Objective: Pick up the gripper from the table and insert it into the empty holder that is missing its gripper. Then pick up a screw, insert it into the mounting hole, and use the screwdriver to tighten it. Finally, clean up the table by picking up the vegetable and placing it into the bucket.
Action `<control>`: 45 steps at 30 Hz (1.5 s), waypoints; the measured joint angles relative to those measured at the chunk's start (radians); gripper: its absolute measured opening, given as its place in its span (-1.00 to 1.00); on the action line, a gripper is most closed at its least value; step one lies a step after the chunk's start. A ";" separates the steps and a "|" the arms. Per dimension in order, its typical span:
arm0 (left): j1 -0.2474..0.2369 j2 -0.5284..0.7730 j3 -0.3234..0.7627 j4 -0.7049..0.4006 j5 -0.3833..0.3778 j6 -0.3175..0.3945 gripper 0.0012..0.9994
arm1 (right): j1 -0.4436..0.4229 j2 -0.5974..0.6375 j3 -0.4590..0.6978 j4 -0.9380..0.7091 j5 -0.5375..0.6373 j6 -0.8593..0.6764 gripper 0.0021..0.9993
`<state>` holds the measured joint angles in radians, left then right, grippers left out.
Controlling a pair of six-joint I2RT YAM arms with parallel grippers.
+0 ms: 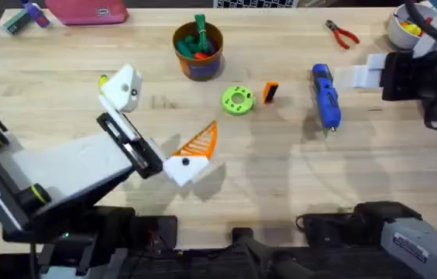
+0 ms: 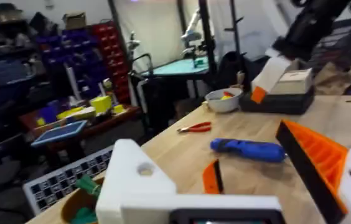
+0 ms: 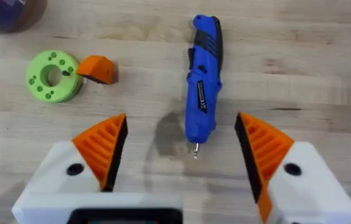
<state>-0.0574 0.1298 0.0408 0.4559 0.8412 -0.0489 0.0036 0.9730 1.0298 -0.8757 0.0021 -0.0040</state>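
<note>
My left gripper (image 1: 164, 108) (image 2: 219, 149) stands open above the table's left half. One of its fingers is the empty holder (image 1: 124, 84) (image 2: 135, 180), a bare white block with a mounting hole; the other carries an orange tip (image 1: 201, 140). The loose orange gripper (image 1: 270, 91) (image 2: 211, 177) (image 3: 98, 68) lies beside a green disc (image 1: 238, 100) (image 3: 52, 75). To its right lies the blue screwdriver (image 1: 326, 94) (image 2: 248, 150) (image 3: 201, 87). My right gripper (image 1: 367, 73) (image 3: 180, 121) hovers high over it, open. The bucket (image 1: 198, 50) holds green and red pieces. A sliver of the yellow vegetable (image 1: 104, 80) peeks past the holder. The screw stands in the green disc.
Red-handled pliers (image 1: 342, 33) (image 2: 195, 127) and a white bowl (image 1: 403, 28) (image 2: 222, 99) sit at the back right. A pink case (image 1: 87, 11) lies at the back left. Bare wood spans the table's front middle.
</note>
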 joint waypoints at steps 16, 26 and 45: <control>0.000 -0.125 -0.031 -0.201 0.136 -0.134 0.97 | 0.000 0.000 0.000 0.000 0.000 0.000 0.99; 0.051 -0.125 -0.032 -0.320 0.220 -0.136 0.97 | 0.000 0.000 0.000 0.000 0.000 0.000 0.99; 0.055 -0.125 -0.033 -0.597 0.414 0.155 0.97 | 0.000 0.000 0.000 0.000 0.000 0.000 0.99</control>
<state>-0.0029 0.0048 0.0082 -0.1408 1.2550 0.1058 0.0036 0.9730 1.0298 -0.8757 0.0021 -0.0040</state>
